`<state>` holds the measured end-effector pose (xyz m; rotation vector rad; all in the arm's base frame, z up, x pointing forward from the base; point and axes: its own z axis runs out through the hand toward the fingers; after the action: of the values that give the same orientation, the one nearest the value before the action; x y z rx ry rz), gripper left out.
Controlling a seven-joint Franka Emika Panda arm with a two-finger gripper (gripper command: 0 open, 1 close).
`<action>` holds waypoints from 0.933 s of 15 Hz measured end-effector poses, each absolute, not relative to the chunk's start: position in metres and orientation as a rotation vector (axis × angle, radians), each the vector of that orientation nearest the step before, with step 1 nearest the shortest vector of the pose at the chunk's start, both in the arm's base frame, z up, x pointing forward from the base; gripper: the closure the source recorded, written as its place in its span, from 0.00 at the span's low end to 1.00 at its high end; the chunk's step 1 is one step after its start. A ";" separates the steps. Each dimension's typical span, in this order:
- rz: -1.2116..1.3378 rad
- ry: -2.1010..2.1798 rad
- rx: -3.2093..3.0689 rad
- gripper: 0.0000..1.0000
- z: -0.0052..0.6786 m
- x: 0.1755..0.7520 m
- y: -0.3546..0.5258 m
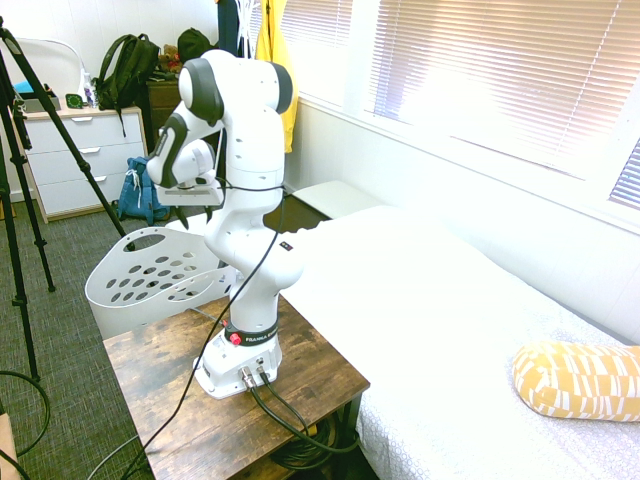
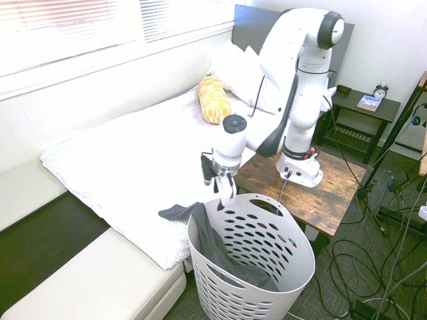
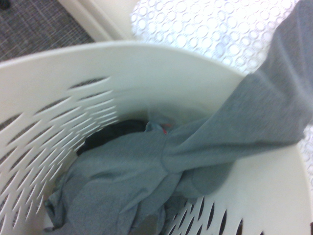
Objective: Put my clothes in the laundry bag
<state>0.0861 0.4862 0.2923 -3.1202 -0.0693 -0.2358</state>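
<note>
Hand hovers above the laundry basket, fingers apart, gripping nothing. Grey shirt lies mostly inside; one part drapes over the rim onto the bed, likely snagged there.

In the first exterior view the claw is in plain sight, but the laundry bag's own side is in the way, so nothing inside it is showing there. In the second exterior view the claw is appearing clearly, and its fingers are standing apart. The wrist view is smearing the bag's slots into streaks, and the picture's edges are cutting off the clothes, which are hiding the bag's bottom.
</note>
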 end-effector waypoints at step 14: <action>-0.082 0.322 -3.221 0.00 0.138 0.250 0.526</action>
<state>0.2500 0.5257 0.1382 -3.2213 0.3218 -0.0817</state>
